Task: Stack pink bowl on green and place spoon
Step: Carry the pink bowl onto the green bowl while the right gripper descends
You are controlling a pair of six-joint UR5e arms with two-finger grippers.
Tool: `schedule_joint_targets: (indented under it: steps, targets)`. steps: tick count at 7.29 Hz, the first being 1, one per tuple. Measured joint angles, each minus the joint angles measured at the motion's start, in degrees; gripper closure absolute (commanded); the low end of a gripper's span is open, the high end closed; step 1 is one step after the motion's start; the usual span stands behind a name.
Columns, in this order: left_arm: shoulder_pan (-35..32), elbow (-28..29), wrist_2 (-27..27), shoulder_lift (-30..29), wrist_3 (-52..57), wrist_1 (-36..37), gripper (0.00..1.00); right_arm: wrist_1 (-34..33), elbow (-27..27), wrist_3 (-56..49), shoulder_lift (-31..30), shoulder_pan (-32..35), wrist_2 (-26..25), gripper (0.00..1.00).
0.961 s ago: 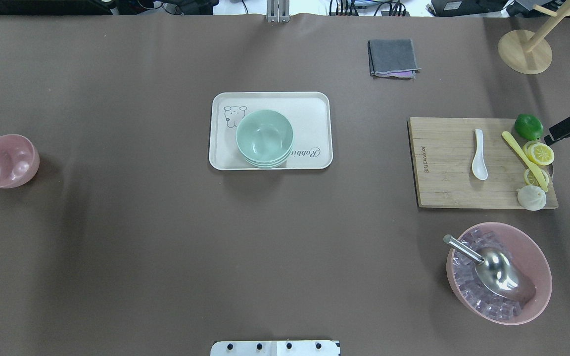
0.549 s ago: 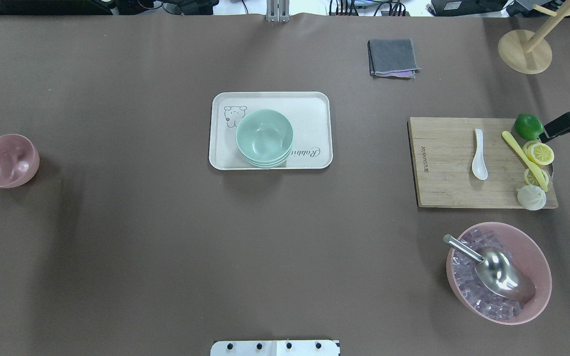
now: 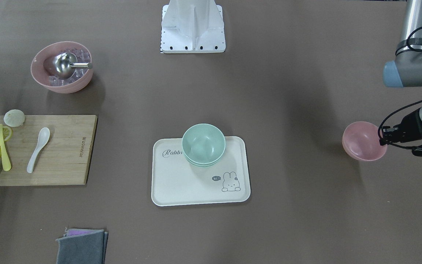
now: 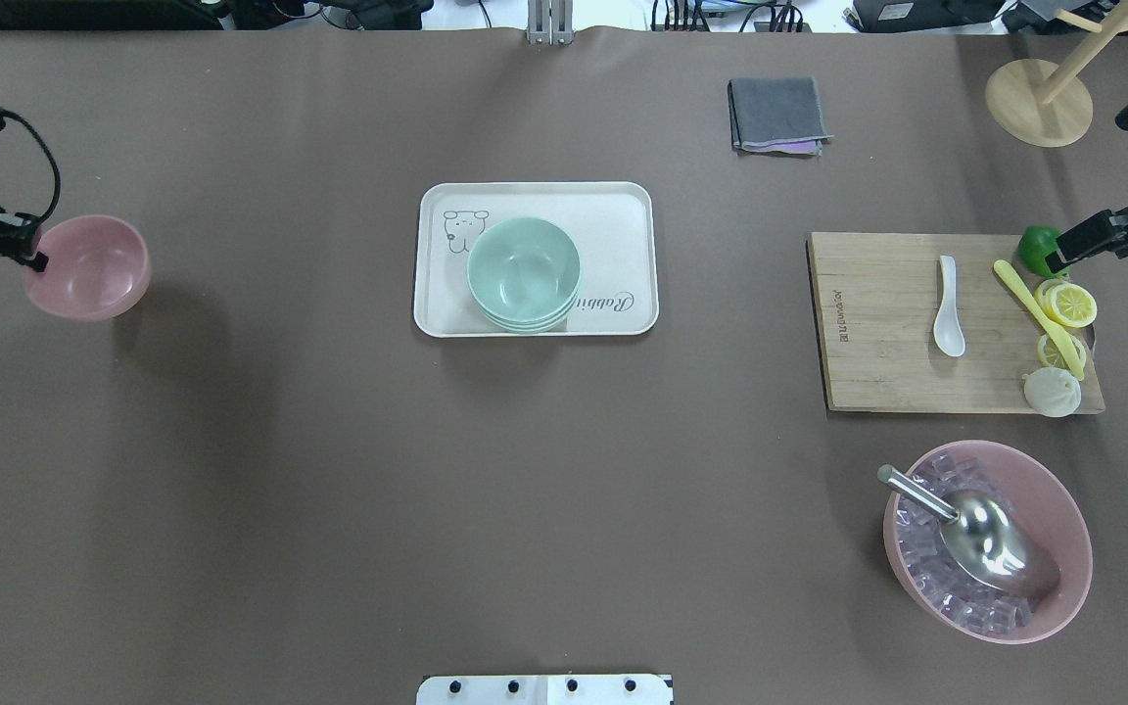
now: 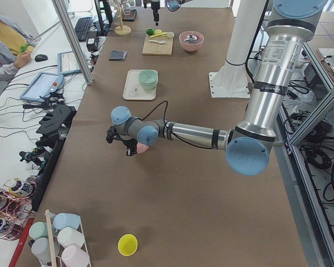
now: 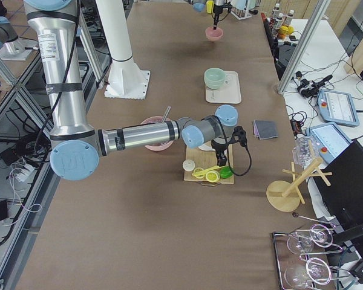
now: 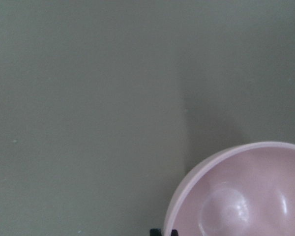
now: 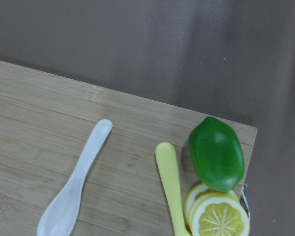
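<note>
You're looking at the pink bowl hanging clear of the table at the robot's left end, empty, opening up, with the left gripper pinching its rim. The green bowls are sitting nested and upright on the cream tray mid-table, at its robot-side edge. The white spoon is lying flat on the wooden board, scoop toward the robot.

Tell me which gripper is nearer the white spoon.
Right. The right gripper hovers by the lime at the board's corner, close to the spoon; the left gripper is across the table, gripping the pink bowl.
</note>
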Motion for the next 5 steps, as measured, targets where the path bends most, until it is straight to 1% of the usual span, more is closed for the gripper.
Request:
schedule_joint_targets:
  steps: [1, 2, 3, 5]
  targets:
    - [0.6, -3.4, -0.7, -4.4, -6.1, 4.1, 1.00, 0.1, 0.1, 2.1, 0.8, -1.4, 0.4, 0.01]
    - [2.6, -6.1, -0.9, -8.7, -13.4, 6.8, 1.00, 0.5, 0.3, 5.3, 1.3, -3.1, 0.4, 0.01]
    - [6.0, -7.3, -0.6, -13.0, -20.7, 8.1, 1.00, 0.9, 0.4, 8.7, 1.5, -4.6, 0.5, 0.02]
    - [13.3, -7.3, 2.8, -21.0, -33.4, 8.7, 1.00, 3.8, 0.4, 18.2, 1.7, -8.5, -0.6, 0.02]
